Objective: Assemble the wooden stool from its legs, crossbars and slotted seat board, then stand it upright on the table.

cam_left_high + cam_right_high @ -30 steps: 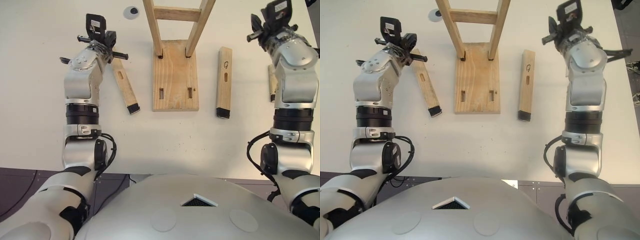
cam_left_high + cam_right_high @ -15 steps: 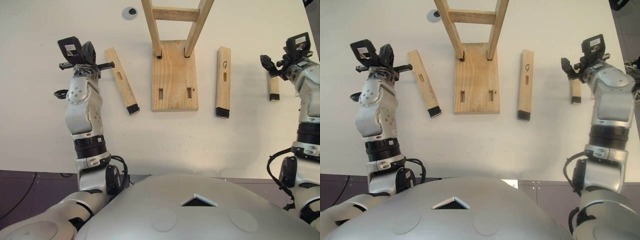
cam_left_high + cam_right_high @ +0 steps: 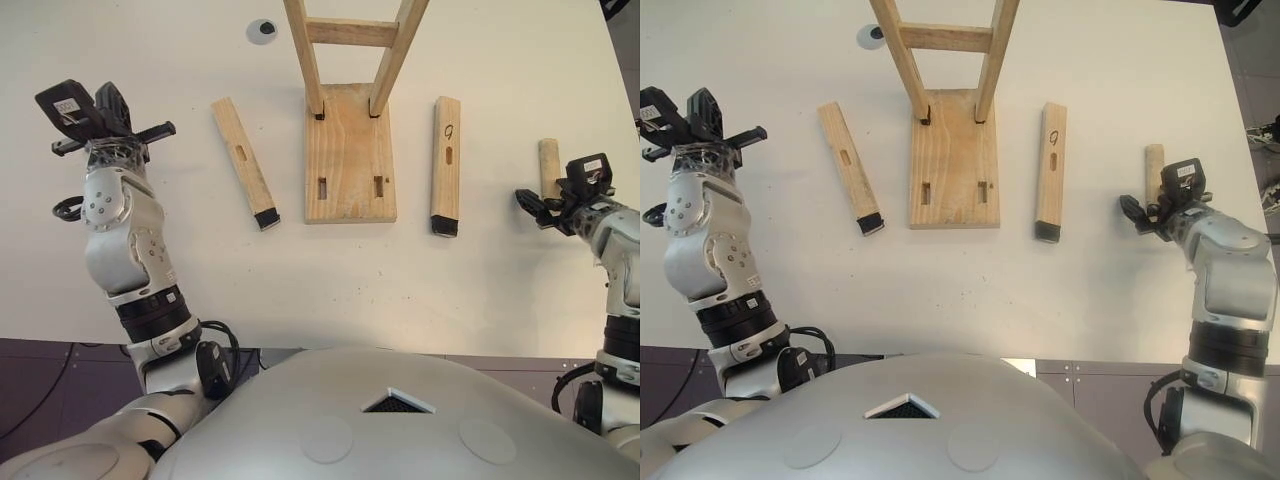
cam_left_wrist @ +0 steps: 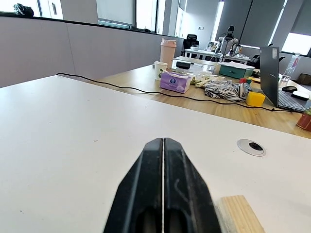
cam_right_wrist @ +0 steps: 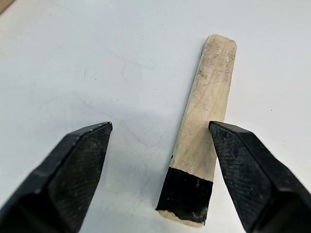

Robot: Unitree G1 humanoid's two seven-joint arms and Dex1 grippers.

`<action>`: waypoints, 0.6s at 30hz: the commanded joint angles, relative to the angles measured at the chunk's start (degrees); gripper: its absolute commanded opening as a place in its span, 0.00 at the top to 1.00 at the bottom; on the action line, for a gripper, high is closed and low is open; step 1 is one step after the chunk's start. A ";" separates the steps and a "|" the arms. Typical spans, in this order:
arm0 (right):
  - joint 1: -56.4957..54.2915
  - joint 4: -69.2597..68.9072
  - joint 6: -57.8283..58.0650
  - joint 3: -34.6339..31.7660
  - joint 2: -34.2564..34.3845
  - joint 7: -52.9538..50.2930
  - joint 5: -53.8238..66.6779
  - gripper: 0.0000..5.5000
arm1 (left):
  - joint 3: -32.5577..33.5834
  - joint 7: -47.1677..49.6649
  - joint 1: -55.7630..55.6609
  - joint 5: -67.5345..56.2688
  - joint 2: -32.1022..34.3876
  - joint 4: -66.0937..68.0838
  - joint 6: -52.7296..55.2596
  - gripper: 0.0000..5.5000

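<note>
Lying between the tips of the spread right pincer, a short crossbar; left pincer pressed together.

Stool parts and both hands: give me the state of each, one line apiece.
seat board: flat on the table, near two slots empty.
leg frame: two legs and crossbar, standing in the far slots.
left loose leg: lying flat, unattached.
right loose leg: lying flat, unattached.
short bar: lying flat, not gripped.
left hand: shut, empty.
right hand: open, above the short bar.

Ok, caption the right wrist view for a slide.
Open right gripper above short black-tipped wooden piece lying on white table.
</note>
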 commanded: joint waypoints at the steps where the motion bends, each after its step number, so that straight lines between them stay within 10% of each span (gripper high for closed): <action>1: -0.87 0.72 -4.68 -2.56 2.55 -2.44 1.62 0.33 | -0.98 0.23 -0.33 -0.13 -0.15 0.01 0.44 1.00; 18: 3.16 9.00 -7.96 -1.12 1.62 -5.23 0.19 0.33 | -1.36 0.20 -0.46 -0.16 0.71 0.64 0.70 1.00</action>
